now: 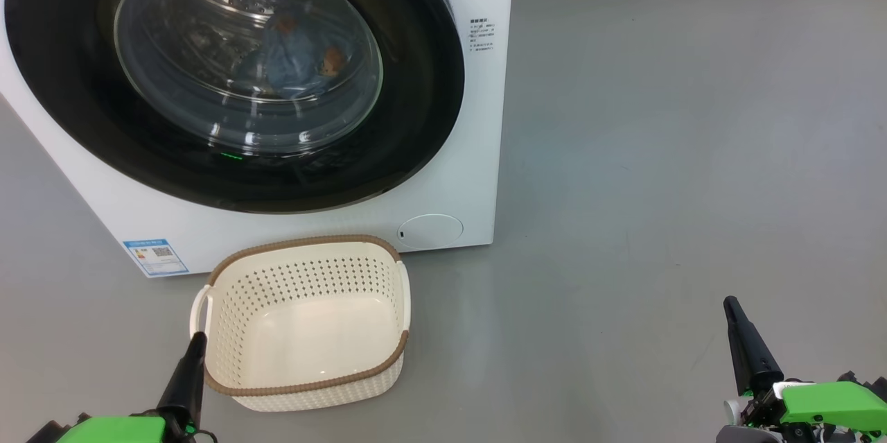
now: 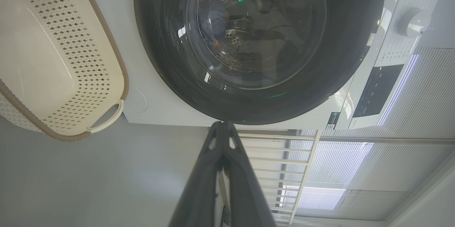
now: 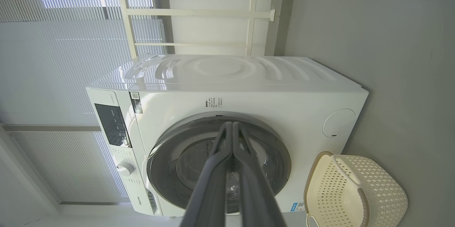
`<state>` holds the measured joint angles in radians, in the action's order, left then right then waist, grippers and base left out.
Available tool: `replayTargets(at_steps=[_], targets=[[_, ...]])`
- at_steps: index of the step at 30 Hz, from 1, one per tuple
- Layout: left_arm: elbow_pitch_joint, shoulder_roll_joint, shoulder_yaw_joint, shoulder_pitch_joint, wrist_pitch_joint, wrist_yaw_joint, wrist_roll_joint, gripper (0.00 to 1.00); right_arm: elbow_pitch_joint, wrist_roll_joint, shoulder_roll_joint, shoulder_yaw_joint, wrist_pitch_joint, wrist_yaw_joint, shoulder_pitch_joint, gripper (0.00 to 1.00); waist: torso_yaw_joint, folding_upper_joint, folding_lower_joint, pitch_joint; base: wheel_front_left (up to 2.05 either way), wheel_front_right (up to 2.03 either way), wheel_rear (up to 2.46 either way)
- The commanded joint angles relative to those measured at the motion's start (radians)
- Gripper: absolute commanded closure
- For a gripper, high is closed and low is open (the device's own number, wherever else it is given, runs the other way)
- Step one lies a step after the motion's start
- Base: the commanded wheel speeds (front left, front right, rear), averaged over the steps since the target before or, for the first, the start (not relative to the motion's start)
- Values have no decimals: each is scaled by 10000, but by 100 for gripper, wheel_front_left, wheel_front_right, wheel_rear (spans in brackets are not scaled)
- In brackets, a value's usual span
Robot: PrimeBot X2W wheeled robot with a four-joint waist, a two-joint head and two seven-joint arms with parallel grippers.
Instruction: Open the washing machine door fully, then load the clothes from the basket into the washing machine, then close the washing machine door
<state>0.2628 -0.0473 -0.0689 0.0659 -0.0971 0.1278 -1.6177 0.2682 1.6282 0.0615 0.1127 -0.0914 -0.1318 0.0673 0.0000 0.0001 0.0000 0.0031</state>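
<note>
1. Grey floor [image 1: 658, 152] spread wide on the robot's right of the washing machine [image 1: 478, 152], running back to the wall's base.
2. Nearest, the left gripper [image 1: 199, 337] and the right gripper [image 1: 731, 304] both pointed forward, each with its jaws pressed together on nothing. The left tip showed just beside a white handle of the basket [image 1: 305, 242], while the right one stood well apart over the floor.
3. The basket stood upright, mouth up, just before the washer. Its long axis ran left to right along the washer's front.
4. Beyond it, the washing machine door [image 1: 69, 82] lay shut against the front, facing the robot. The clothes [image 1: 291, 62] lay in the drum behind the glass.
5. The right wrist view added the machine's top, its control panel [image 3: 112, 124], a knob [image 3: 125, 167] and window blinds [image 3: 53, 60].
</note>
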Motion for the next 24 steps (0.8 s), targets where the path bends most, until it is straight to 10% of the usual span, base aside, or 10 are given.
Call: replayTargets(at_steps=[1, 24], targets=[[-180, -118, -331, 411, -67, 29, -6, 100, -244, -44, 23, -172, -71, 11, 389, 100, 0, -1, 0, 0, 0, 0, 0], [-179, -94, -366, 414, -94, 29, 23, 100, -241, -86, -12, -122, -111, 11, 394, 100, 0, -1, 0, 0, 0, 0, 0]])
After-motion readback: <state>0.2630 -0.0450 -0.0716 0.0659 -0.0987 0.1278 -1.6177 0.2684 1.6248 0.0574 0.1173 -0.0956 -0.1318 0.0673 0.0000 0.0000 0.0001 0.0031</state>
